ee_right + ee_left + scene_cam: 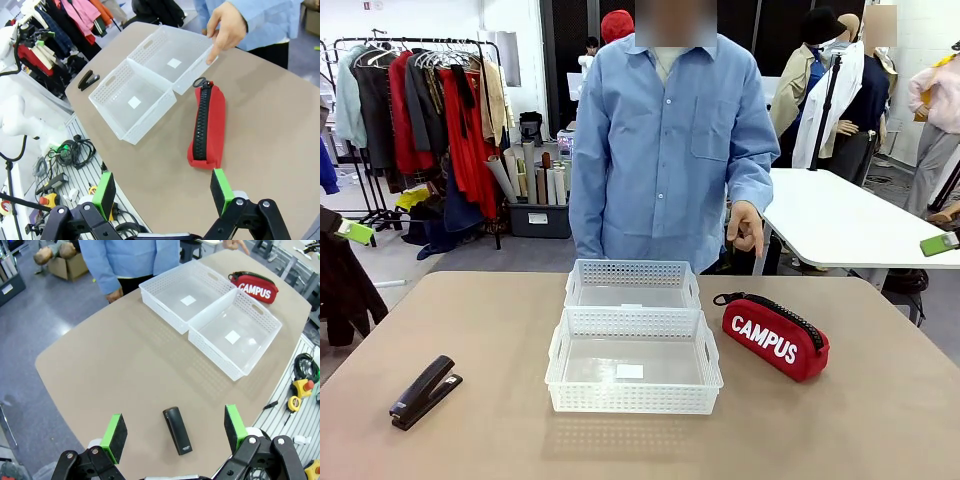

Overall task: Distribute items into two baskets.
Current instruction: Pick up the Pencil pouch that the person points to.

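Both grippers are spread wide with nothing between the pads, fwiw. The left gripper [174, 430] is held high off to the left, tilted toward the black stapler [424, 391], which is laid flat on the table [880, 430] at about 8 o'clock from the baskets in the front view. The right gripper [163, 191] is parked high off to the right, tilted toward the red pouch [775, 337], found at 3 o'clock from the baskets, just beside them but apart. The baskets are set end to end mid-table and touching, with the larger basket [634, 398] on the robot's side and the smaller basket [632, 270] at its 12 o'clock. Both are empty, so the step is judged to be the approach before the first pick. A person's hand [227, 27] is held with a finger pointed down near the smaller basket's corner; whether the rim is touched can't be told. Next, a move across and down is probably called for, with the jaws closed across the stapler's narrow width. As for text, "CAMPUS" in white caps can be read on the pouch. A small white sticker [630, 371] is seen on each basket floor, but nothing legible on them, and the stapler's print is too tiny.
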### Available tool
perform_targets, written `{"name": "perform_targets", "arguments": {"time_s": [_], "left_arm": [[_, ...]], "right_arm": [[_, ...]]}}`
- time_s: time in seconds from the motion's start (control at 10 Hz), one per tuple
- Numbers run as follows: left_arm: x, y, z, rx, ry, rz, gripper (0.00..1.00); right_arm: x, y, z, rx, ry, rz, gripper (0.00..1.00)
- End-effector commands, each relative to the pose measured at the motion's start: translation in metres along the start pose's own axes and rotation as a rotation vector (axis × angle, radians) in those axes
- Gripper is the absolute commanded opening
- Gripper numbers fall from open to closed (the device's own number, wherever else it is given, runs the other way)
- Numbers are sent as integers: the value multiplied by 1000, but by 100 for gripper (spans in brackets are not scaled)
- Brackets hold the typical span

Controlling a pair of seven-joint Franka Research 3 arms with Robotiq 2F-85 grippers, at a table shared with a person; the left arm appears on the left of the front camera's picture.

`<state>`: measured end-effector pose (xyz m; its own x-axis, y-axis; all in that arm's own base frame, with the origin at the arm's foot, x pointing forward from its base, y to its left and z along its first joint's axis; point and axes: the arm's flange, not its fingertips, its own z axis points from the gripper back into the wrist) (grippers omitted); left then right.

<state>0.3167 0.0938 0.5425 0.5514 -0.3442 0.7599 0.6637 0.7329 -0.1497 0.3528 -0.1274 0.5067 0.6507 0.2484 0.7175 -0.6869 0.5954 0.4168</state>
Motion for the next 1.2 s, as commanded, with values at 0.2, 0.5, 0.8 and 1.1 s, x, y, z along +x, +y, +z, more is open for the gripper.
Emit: {"name": "perform_targets", "arguments": {"time_s": [0.2,0.5,0.8,1.1], "left_arm": [[0,1,-1,-13,-11,-1,100],[0,1,-1,-13,-11,-1,100],[0,1,-1,-13,-11,-1,100],[0,1,-1,-13,-11,-1,100]], "right_arm": [[1,1,0,7,-10,3,100],[1,1,0,7,-10,3,100],[0,0,0,0,0,-1,100],[51,10,-31,-22,112,46,100]]}}
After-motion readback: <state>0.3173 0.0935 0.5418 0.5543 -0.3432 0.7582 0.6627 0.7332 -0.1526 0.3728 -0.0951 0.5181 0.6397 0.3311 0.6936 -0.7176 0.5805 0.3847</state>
